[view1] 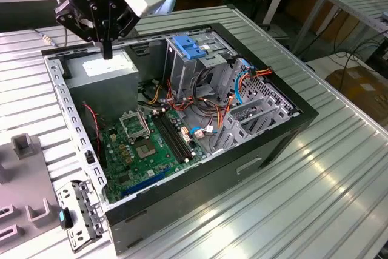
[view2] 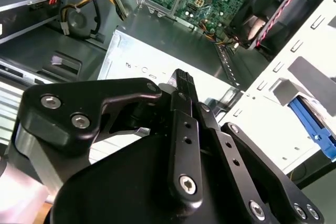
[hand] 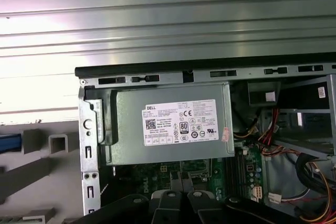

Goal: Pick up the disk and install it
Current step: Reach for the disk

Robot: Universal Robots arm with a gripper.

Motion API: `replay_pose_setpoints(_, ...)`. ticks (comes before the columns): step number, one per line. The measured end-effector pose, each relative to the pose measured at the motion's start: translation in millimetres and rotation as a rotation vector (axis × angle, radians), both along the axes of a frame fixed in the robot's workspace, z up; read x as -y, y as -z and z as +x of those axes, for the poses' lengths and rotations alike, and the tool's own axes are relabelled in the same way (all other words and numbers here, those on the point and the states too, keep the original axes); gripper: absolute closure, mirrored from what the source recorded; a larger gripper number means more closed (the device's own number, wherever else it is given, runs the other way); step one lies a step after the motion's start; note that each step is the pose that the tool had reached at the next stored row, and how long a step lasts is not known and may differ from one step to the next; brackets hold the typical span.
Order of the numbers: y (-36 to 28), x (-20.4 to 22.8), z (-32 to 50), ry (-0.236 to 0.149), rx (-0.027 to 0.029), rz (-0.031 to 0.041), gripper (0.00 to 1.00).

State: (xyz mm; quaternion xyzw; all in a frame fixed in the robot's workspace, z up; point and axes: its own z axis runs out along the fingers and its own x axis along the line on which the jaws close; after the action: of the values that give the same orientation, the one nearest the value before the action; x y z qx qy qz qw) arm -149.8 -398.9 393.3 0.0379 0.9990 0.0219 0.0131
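My gripper (view1: 107,50) hangs just above the grey power supply box (view1: 109,68) at the back corner of the open computer case (view1: 254,150), on the exterior view's left. Its black fingers (view2: 182,80) are pressed together with nothing between them. In the first wrist view the box with its white sticker (hand: 180,123) lies above the fingers in the picture. The disk's casing and label are out of view. A blue plastic piece (view2: 310,121) lies in the grey holder beside the case; I cannot tell whether it belongs to the disk.
Inside the case are the green motherboard (view1: 151,144), a metal drive cage with a blue ridged latch (view1: 189,47), and coloured cables (view1: 242,83). A grey fixture (view1: 27,180) and a loose metal bracket (view1: 79,213) lie beside the case. All of it rests on a ribbed metal table (view1: 291,198).
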Motion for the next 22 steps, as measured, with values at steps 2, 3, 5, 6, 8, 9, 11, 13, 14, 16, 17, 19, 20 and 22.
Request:
replay_pose_setpoints(2,0.0,0.0,-2.4,0.000,0.0000,0.0001,0.89)
replay_pose_setpoints(3,0.0,0.0,-3.8,0.000,0.0000,0.0000,0.89)
replay_pose_setpoints(5,0.0,0.0,-6.4,0.000,0.0000,0.0000,0.89)
replay_pose_setpoints(6,0.1,0.0,-8.4,0.000,0.0000,0.0001,0.89)
replay_pose_setpoints(8,0.1,0.0,-11.8,0.000,0.0000,0.0001,0.89)
replay_pose_setpoints(9,0.1,0.0,-13.5,0.000,0.0000,0.0001,0.89)
replay_pose_setpoints(11,0.2,0.0,-16.1,0.000,0.0000,0.0001,0.89)
replay_pose_setpoints(13,0.2,0.0,-17.5,0.000,0.0000,0.0001,0.89)
replay_pose_setpoints(14,0.2,0.0,-18.6,0.000,0.0000,0.0001,0.89)
replay_pose_setpoints(16,0.3,0.0,-20.4,0.000,0.0000,0.0001,0.89)
replay_pose_setpoints(17,0.3,0.0,-21.4,0.000,0.0000,0.0001,0.89)
replay_pose_setpoints(19,0.3,0.0,-22.8,0.000,-0.0001,0.0000,0.89)
replay_pose_setpoints(20,0.3,0.0,-23.6,0.000,0.0000,0.0001,0.89)
replay_pose_setpoints(22,0.3,0.0,-24.9,0.000,-0.0001,0.0000,0.89)
